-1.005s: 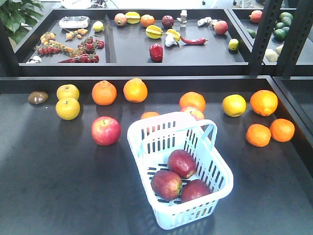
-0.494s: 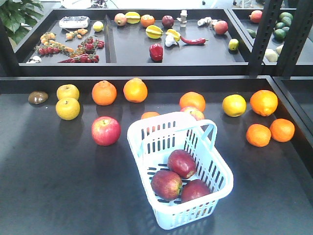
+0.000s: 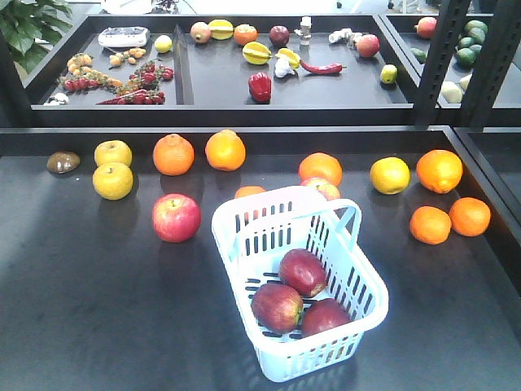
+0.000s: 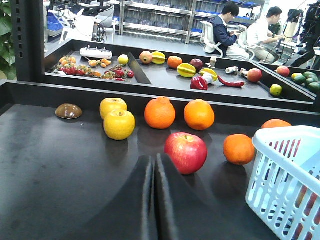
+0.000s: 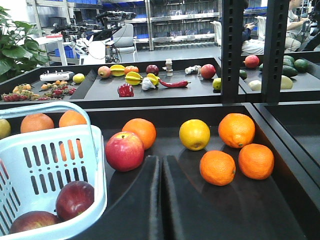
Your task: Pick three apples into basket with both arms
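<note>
Three dark red apples (image 3: pixel 301 296) in basket (image 3: pixel 244 244) near worktop's front edge | left gripper (image 4: pixel 154 172), right gripper (image 5: pixel 161 172) closed, empty | risk: arm snagging basket handle (image 3: pixel 348 218), tipping it.

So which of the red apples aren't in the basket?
The two brighter red apples on the dark table, one left of the basket, one just behind it; the three dark red apples lie inside it.

Basket (image 3: pixel 244 236) sits front-centre on bench (image 3: pixel 81 309) w/ three apples (image 3: pixel 303 271) inside, bunched toward near end. One apple (image 3: pixel 176 217) just left of basket, another just behind it. Oranges (image 3: pixel 440 170) behind & to right; raised shelf (image 3: pixel 220 81) w/ more produce at back.
</note>
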{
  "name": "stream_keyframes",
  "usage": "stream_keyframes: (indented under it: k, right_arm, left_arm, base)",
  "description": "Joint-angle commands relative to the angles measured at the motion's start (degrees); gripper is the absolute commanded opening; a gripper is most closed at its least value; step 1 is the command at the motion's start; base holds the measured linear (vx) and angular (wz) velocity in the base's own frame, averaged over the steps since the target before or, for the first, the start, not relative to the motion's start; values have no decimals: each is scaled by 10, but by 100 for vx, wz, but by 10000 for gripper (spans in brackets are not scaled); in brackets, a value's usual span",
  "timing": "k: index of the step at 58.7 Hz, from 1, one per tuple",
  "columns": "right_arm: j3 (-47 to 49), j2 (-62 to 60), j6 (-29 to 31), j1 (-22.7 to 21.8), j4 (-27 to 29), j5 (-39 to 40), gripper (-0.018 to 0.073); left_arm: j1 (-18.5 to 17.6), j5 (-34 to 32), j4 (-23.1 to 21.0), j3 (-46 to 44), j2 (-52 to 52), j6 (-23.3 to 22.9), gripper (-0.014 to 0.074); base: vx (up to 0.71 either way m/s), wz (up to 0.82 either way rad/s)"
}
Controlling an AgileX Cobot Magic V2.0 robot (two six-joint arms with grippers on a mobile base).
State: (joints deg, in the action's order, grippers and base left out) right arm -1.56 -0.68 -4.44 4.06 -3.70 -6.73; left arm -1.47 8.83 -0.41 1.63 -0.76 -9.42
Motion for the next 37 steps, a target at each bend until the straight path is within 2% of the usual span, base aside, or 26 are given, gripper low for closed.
stream_keyframes:
  k: [1,37]
  right_arm:
    - [-8,-7,5,-3,-4,41,-9]
    - [-8,-7,5,-3,-4,41,-9]
  left_arm:
    - [0,-47,-4,-15,-2,0,-6]
    - [0,-47,-4,-15,-2,0,-6]
  base:
    - [0,0]
    - [0,0]
